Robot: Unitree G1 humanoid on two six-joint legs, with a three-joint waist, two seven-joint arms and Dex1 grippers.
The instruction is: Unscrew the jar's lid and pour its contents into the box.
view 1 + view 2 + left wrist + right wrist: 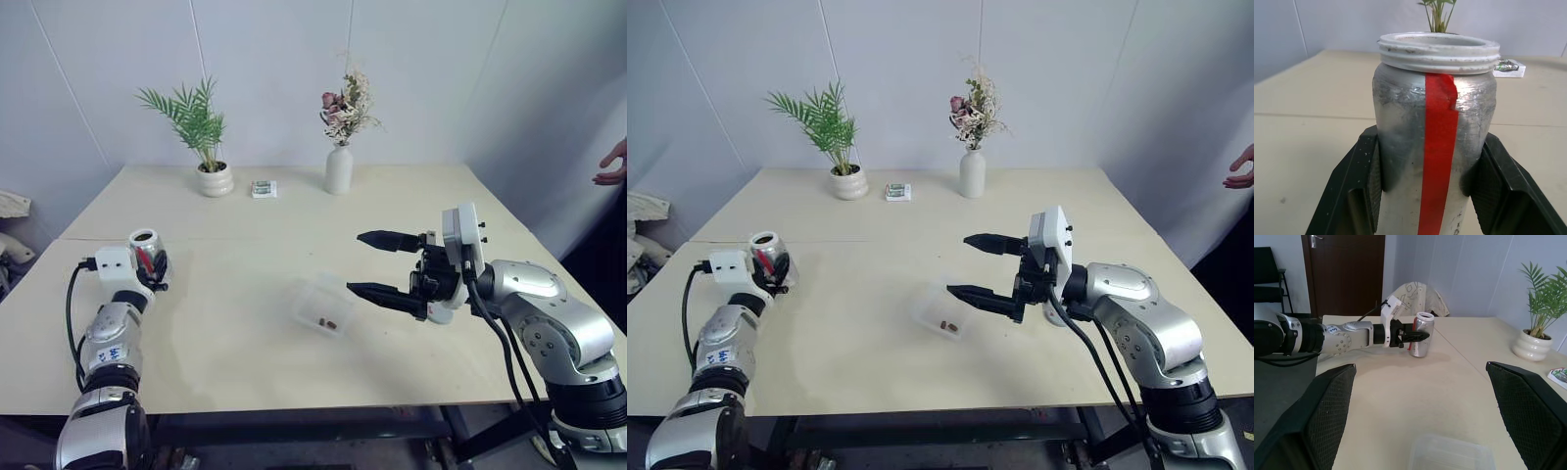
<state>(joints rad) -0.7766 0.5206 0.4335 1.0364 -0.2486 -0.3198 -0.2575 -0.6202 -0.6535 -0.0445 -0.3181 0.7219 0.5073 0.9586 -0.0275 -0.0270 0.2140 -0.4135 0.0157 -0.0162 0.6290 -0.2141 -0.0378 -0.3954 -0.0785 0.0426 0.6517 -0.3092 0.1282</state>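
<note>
Lidless jar (1436,142) between black fingers (1354,188)

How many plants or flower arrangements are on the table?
2: a green palm in a white pot at the table's far left, and a white vase of dried flowers at the far centre.

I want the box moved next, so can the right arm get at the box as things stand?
Probably yes. The right tool hangs open just beside the box, with bare table around it and nothing between them. The left tool holds the jar well off to the side.
</note>
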